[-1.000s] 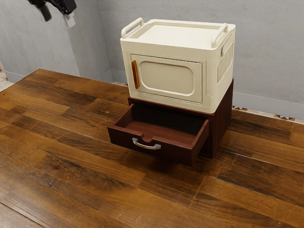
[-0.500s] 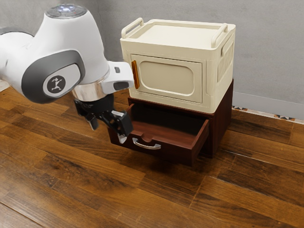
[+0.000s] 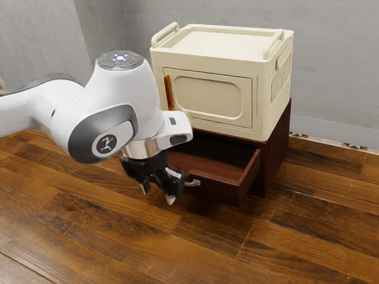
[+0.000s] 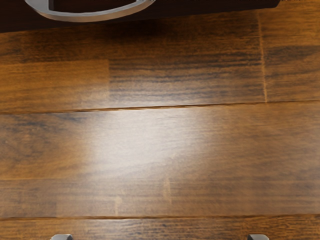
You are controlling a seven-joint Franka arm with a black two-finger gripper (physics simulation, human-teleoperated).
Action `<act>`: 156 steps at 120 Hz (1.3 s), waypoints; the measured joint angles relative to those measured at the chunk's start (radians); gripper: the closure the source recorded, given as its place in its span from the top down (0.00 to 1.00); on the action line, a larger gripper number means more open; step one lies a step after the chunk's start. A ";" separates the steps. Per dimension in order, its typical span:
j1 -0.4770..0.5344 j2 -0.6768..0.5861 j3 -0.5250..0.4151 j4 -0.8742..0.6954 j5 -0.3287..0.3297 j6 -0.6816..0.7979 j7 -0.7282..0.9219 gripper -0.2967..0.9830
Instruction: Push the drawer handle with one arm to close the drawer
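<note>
While gripper (image 3: 158,194) is hovering, fingers (image 3: 171,200) are standing wide apart, silver handle (image 3: 193,183) sitting near them, open drawer (image 3: 220,190) jutting out beyond.

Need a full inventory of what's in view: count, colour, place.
Cabinet: 1, cream, on the drawer unit
Carry handles: 2, cream, atop the cabinet
Door: 1, cream, cabinet front
Door handle: 1, orange-brown, on the door
Drawer unit: 1, dark red-brown, on the tabletop
Drawer: 1, dark red-brown, pulled out
Drawer handle: 1, silver, drawer front
Tabletop: 1, brown wood
Walls: grey, behind
Arm: 1, white and grey, exterior view's left
Gripper: 1, black, open, near the drawer handle
</note>
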 joint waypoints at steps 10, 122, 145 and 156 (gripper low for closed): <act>0.004 0.042 -0.001 -0.030 -0.002 0.047 0.004 0.34; -0.143 0.498 0.206 0.026 0.244 0.425 0.007 0.16; -0.177 0.573 0.260 0.084 0.369 0.429 -0.027 0.15; -0.197 0.598 0.263 0.121 0.401 0.423 -0.043 0.15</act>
